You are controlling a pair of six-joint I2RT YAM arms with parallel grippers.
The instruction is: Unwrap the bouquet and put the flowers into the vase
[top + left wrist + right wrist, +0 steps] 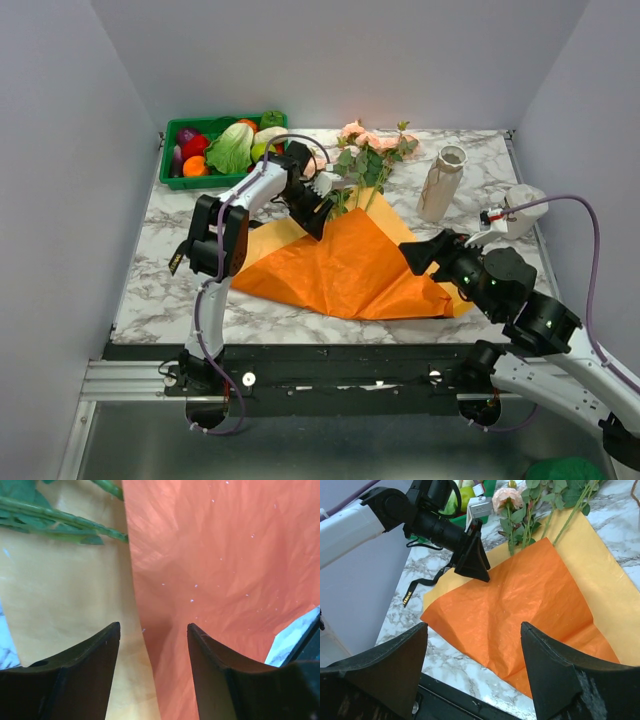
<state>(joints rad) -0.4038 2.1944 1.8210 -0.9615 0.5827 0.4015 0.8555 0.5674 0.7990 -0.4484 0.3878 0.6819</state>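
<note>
Paper sheet (pixel 350 265) looks light, thin, tearable; pinch its edge beside the flowers (pixel 365 150). Left gripper (pixel 323 213) and right gripper (pixel 412 250) both gape

Legible text: none could be read in any of the 3 views.
Long black ribbon (pixel 409 594): it carried a short gold mark (pixel 407 599) near its loose end on the marble, shaped like a line of print, but the characters were too small and blurred to read.
Same ribbon end, top view: the gold showed only as a fleck.
Small grey-white box (pixel 480 506): its face was too small for any lettering to be made out.
Small white tag (pixel 492 214): it bore 1 red spot, and whether that was print could not be told.
</note>
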